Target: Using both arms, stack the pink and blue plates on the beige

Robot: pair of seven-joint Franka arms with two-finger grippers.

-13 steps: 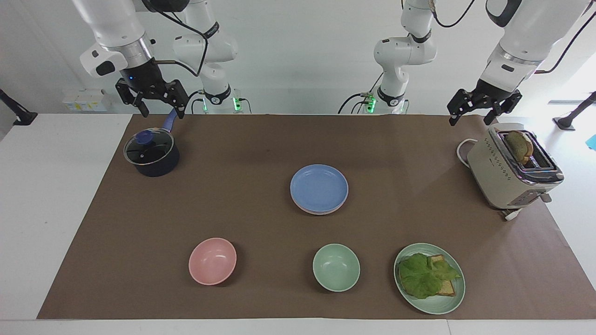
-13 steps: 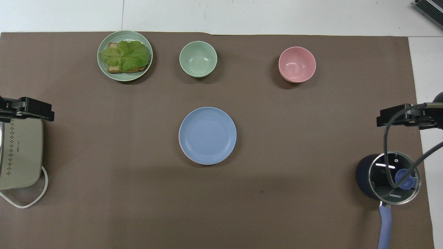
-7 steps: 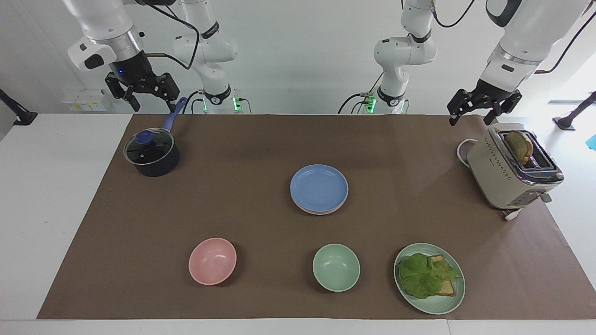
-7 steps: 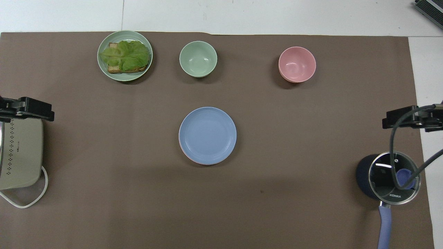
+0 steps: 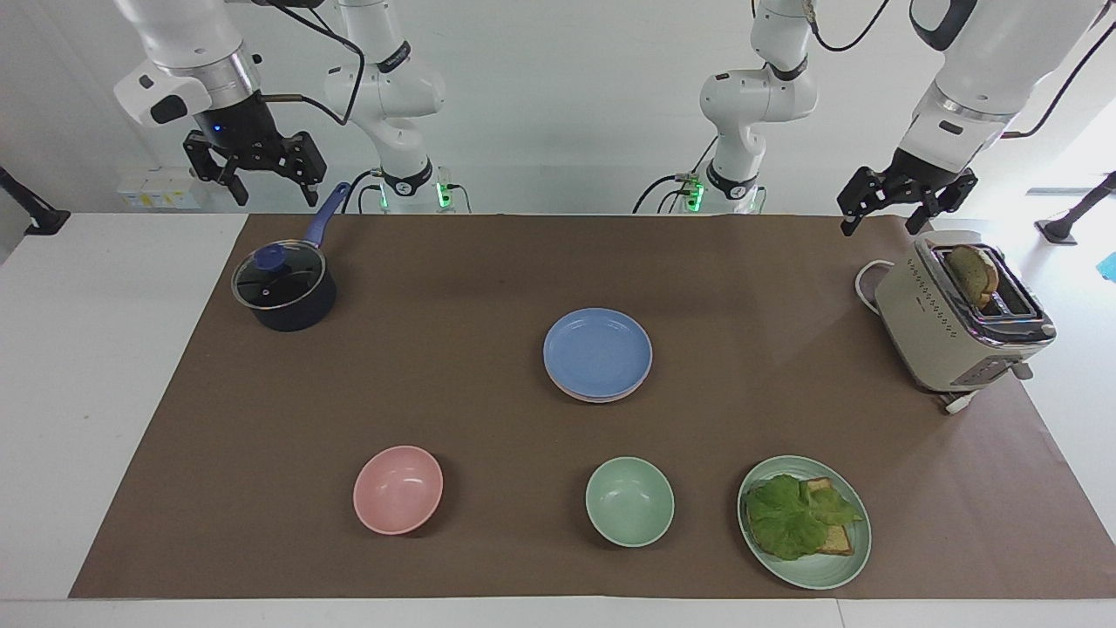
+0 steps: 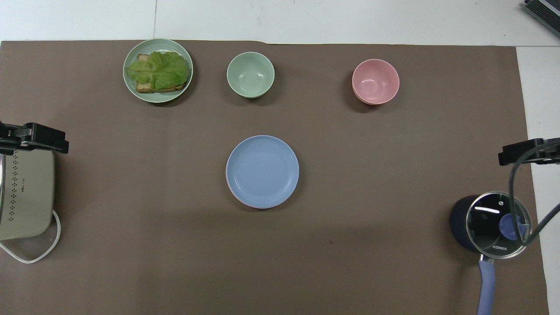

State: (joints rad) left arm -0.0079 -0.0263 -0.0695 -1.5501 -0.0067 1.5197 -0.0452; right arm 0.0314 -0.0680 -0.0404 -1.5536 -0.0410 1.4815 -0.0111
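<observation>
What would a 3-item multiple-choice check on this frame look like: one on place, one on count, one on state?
1. Where is the blue plate?
A. on top of the plate stack at mid-table
B. beside the toaster
C. in the pot

2. How many bowls are on the table?
A. one
B. two
C. four

3. What state are the two end effectors in?
A. both raised, open and empty
B. left shut on a plate
C. right resting on the stack

Key:
1 A, a pink plate rim peeks out under it.
2 B, the pink bowl and green bowl, both farther from the robots than the stack.
3 A, the left end effector hangs over the toaster and the right end effector near the pot, neither holding anything.
</observation>
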